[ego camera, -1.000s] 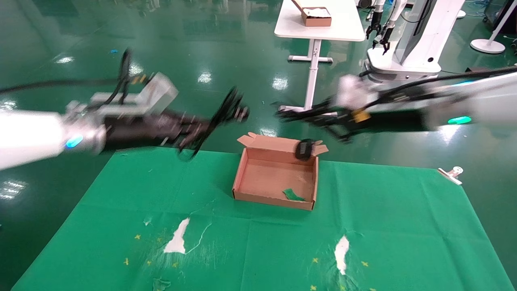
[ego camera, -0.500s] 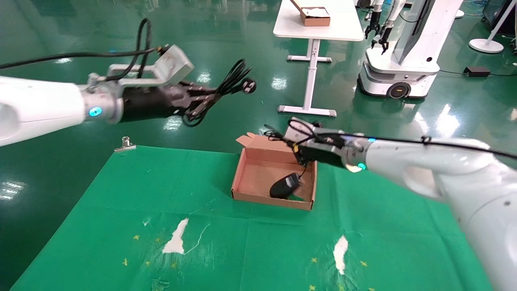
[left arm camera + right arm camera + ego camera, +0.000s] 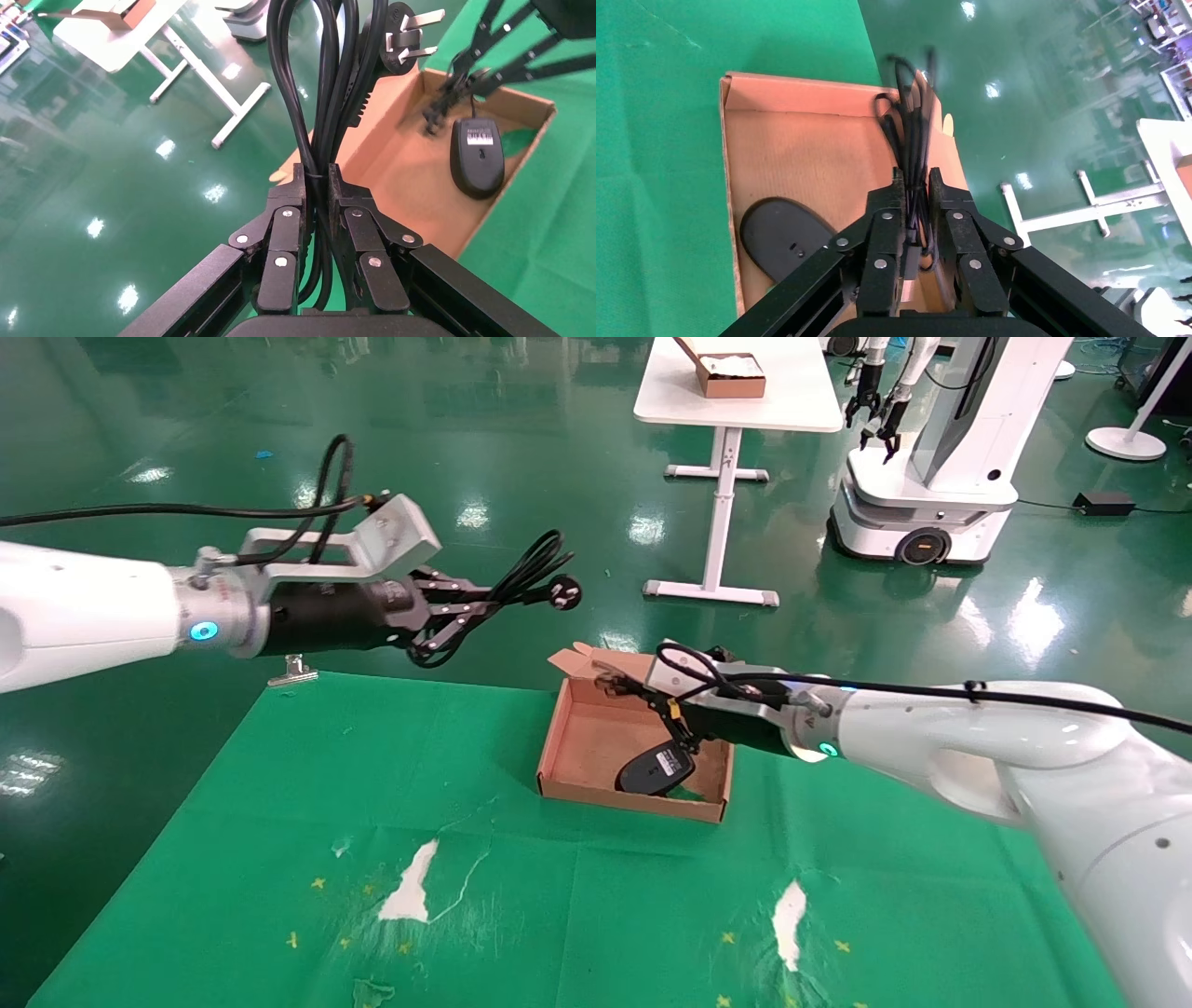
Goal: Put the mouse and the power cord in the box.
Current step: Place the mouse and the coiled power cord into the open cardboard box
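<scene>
A: Where's the mouse?

B: Underside up in the box; the right gripper above it pinches its cable.

A: The cord?

B: Clamped in the left gripper, high above the floor, left of the box.

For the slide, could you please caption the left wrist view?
Left gripper clamps the bundled power cord above the floor; mouse lies upside down in the box.

No readable text anywhere; pale label on upturned mouse underside, at box's 5 o'clock corner, perhaps printed, illegible.
</scene>
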You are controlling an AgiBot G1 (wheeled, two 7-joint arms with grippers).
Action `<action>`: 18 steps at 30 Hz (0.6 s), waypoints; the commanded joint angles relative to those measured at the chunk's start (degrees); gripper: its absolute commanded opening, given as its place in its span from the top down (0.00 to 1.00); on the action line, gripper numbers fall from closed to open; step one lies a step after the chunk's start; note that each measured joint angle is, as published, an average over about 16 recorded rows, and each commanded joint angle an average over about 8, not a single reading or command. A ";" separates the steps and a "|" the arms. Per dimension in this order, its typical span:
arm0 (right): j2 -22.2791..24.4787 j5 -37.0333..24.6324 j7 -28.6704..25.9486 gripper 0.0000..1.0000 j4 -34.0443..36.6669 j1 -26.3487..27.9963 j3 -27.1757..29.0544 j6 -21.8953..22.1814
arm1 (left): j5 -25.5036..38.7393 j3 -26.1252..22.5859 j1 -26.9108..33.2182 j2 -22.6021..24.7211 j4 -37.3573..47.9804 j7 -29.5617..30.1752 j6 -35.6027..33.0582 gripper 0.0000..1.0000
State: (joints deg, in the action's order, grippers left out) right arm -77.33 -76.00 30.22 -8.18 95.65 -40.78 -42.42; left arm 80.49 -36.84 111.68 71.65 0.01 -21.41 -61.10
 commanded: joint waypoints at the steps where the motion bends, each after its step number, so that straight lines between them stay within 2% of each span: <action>1: 0.10 0.38 -0.20 0.00 0.27 -0.11 -0.21 0.12 | 0.14 -0.10 0.02 0.80 -0.14 0.03 0.66 1.00; 6: 1.93 1.36 0.60 0.00 2.73 1.54 0.32 0.37 | 1.22 -0.86 -0.74 4.27 -0.65 0.68 3.62 1.00; 10: 5.25 2.55 1.05 0.00 3.78 5.05 1.22 -1.52 | 1.57 -1.47 -2.65 6.31 -3.78 2.68 6.78 1.00; 14: 9.67 3.32 1.58 0.00 3.60 9.35 1.81 -6.16 | 1.74 -3.50 -6.21 7.21 -10.81 6.29 9.95 1.00; 18: 14.78 3.05 1.84 0.00 3.12 13.36 1.57 -14.49 | 1.54 -7.56 -10.06 7.33 -18.15 11.73 14.91 1.00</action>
State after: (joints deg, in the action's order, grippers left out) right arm -62.72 -73.54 31.66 -4.68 108.59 -39.64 -56.99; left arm 81.29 -44.51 102.13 78.83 -16.81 -8.86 -46.25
